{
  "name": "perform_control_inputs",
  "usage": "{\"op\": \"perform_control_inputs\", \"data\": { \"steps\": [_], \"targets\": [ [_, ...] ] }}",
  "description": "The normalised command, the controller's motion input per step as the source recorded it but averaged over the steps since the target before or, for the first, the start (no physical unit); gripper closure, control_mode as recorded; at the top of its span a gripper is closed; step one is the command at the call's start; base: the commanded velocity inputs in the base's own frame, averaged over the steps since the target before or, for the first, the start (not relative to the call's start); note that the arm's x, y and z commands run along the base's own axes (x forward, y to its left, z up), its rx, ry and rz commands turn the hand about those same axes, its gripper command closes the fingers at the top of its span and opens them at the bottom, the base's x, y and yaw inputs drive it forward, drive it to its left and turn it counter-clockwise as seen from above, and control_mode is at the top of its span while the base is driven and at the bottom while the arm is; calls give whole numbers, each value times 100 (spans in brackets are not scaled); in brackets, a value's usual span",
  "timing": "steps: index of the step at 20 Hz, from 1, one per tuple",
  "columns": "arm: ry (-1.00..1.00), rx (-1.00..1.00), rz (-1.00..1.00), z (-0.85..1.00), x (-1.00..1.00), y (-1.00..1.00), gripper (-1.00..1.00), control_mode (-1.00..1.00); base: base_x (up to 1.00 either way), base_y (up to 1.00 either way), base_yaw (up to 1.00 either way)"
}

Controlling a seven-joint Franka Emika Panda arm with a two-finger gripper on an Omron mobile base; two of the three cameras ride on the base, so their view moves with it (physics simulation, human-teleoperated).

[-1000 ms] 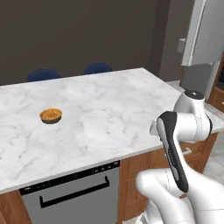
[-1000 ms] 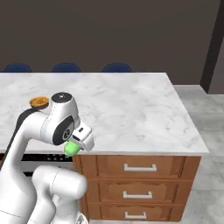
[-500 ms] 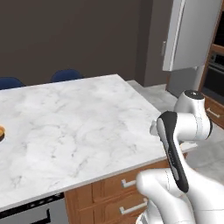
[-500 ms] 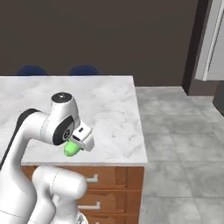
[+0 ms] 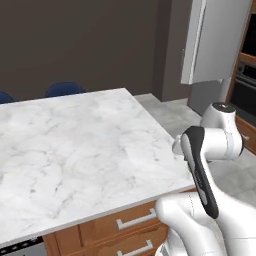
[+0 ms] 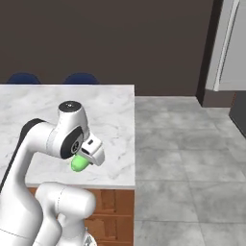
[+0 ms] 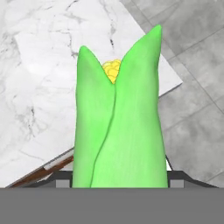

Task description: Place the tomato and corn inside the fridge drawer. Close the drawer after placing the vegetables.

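Hand view has the corn [image 7: 118,122] standing up its middle, green husk wrapped round it, yellow kernels peeping out at 12 o'clock. Its base sits between the finger tips, so the gripper [image 7: 119,183] is clenched on it. Right base view agrees: a green end pokes out under the hand [image 6: 80,163], low against the arm's front and above the counter's near edge.

As a judgement, the task is partly under way. The corn is lifted and being carried; it is not yet in the drawer. Tomato and drawer cannot be placed from these pictures, so whether the tomato is already stowed cannot be told. Left to do at least: reach the fridge, drop the corn in the drawer, shut the drawer.

For room: the marble counter [image 5: 75,150] lies from 9 to 12 o'clock of the arm in the left base view, its corner just beside the elbow, with wooden drawers [image 5: 131,220] under the overhang. In the right base view the counter's right edge ends about mid-frame, and from 1 to 5 o'clock there is bare grey tile floor [image 6: 192,158], open for driving. A tall grey fridge door [image 5: 212,42] stands at 1 o'clock in the left base view, well apart from the arm. Swinging toward the counter corner is the tight side.
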Motion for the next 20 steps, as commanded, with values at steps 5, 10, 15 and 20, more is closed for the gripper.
{"op": "perform_control_inputs", "data": {
  "steps": [5,10,15,20],
  "targets": [
    [0,0,0,0,0,0,100,100,27,-100,-3],
    [0,0,0,0,0,0,100,100,0,-100,-3],
    [0,0,0,0,0,0,100,100,0,-100,-6],
    [0,0,0,0,0,0,100,100,25,-100,-4]
  ]
}}
